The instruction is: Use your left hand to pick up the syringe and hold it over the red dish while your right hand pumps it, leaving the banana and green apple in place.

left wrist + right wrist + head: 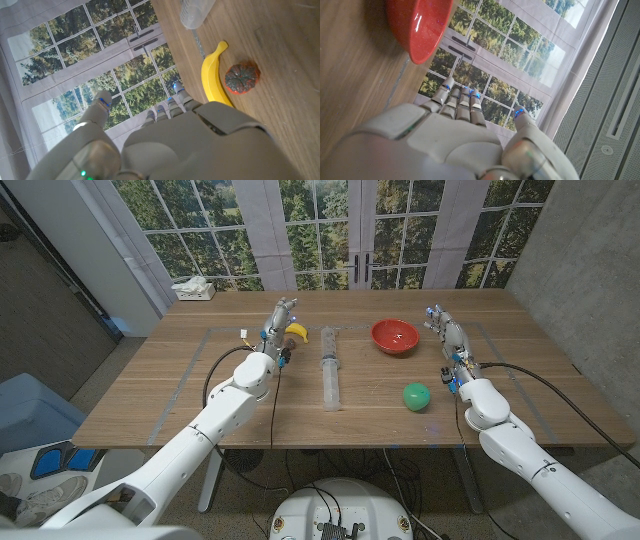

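Syringe (329,368) lies on the tabletop (150,395) near its middle, long axis running from the far edge toward the near edge, untouched by either hand; in the left wrist view one clear end of it (196,11) shows just past the banana tip.

Red dish (394,336) sits toward the far edge, near the syringe on the robot's right, apart from it. Its rim and outer wall (417,25) show in the right wrist view ahead of the fingertips, not touching them.

Green apple (416,396) rests nearer the front edge, on the near side of the dish, between syringe and right arm.

Banana (297,331) lies toward the far edge on the left of the syringe, just beside the left hand's fingers. Left wrist view: banana (215,75) with a small dark round object, red and grey-green (242,77), close beside it.

Left hand (279,330): holds nothing, fingers (165,107) extended side by side, thumb set apart.

Right hand (449,340): to the right of the dish, holds nothing, fingers (462,100) straight and together, thumb spread off to one side

A white tissue box (193,289) sits at the far left corner
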Available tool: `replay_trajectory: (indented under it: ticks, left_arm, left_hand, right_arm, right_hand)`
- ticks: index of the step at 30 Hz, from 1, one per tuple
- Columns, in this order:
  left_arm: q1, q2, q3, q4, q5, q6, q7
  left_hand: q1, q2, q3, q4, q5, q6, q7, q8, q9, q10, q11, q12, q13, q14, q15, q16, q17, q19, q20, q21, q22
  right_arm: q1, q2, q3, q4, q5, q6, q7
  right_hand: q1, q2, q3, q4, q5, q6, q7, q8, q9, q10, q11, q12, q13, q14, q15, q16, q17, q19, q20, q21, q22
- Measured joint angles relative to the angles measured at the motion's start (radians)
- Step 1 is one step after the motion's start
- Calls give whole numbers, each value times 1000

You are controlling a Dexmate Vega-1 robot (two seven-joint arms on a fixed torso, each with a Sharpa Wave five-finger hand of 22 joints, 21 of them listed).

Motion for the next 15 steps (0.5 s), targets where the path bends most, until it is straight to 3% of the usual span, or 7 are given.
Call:
replay_trajectory:
  ticks: [15]
  left_arm:
    - [-44,2,47,-61,81,147,62]
  left_hand:
    - [35,7,3,-20,-14,35,-2,12,5,5,5,0,5,11,11,0,0,12,12,-21,5]
  right_arm:
    - [-30,-9,17,-24,-10,15,-6]
  right_hand:
    - [0,0,-4,-4,-4,18,0,0,0,15,4,0,-5,7,1,0,-2,7,0,-15,0]
